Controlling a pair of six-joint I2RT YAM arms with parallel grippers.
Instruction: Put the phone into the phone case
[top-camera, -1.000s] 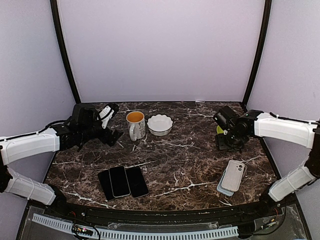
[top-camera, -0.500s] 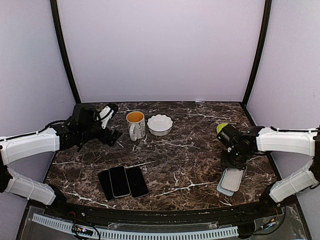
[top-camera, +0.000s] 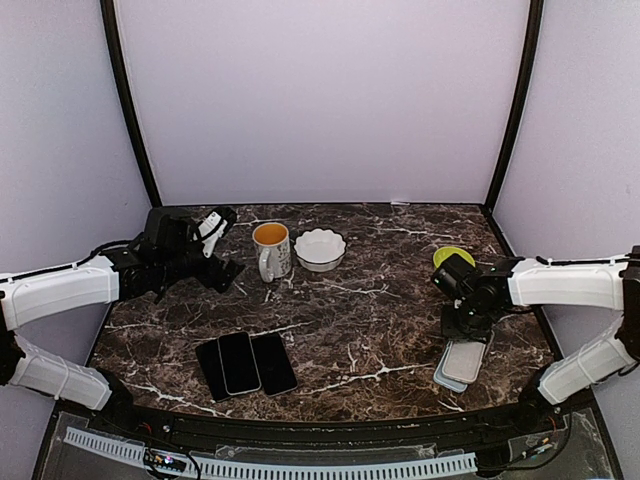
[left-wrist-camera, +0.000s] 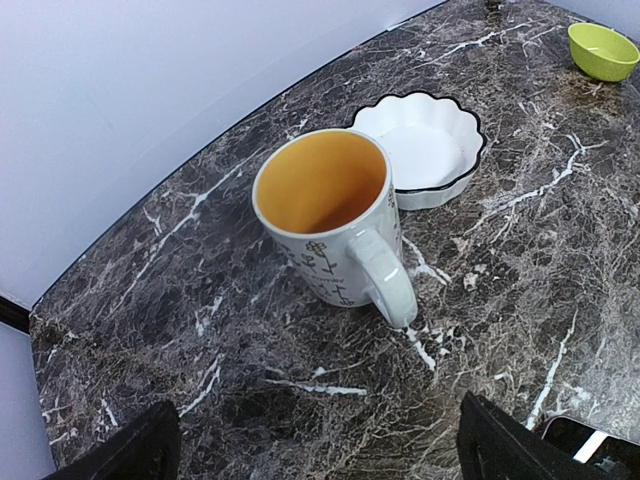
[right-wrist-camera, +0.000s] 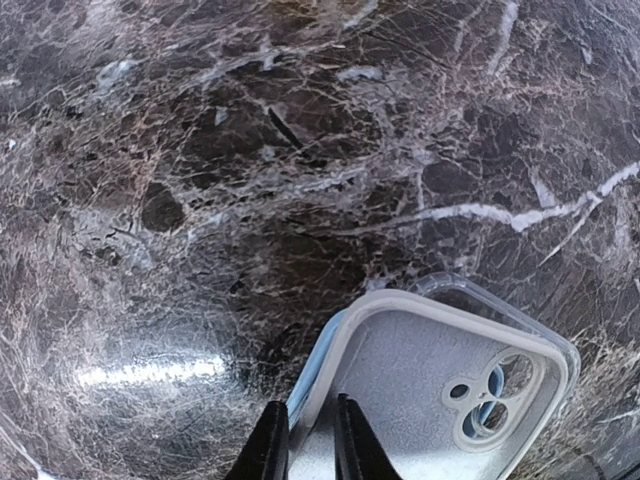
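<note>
Three phones (top-camera: 245, 363) lie side by side at the near left of the bench (top-camera: 370, 310), none of them touched, exactly where they lay a second ago. Well apart from them, at the near right, is a small stack of cases (top-camera: 463, 362). Its pale top case (right-wrist-camera: 440, 390) lies open side up, camera cut-out showing, over a clear one and a bluish one. The change is all on that side: the right hand (top-camera: 465, 325), a second ago raised further back on the bench with the cases in plain view, has dropped onto the far end of the stack and settled there. In the wrist view its fingers (right-wrist-camera: 270, 445) stand close together astride the top case's rim, but I cannot tell whether they have pinched it. I read this as the case being fetched first, with the phone yet to be picked. The left hand (left-wrist-camera: 325, 455) hangs spread wide and unmoved, facing the mug (top-camera: 270, 250) and white bowl (top-camera: 320, 249). A green bowl (top-camera: 452, 256) sits behind the right arm.
</note>
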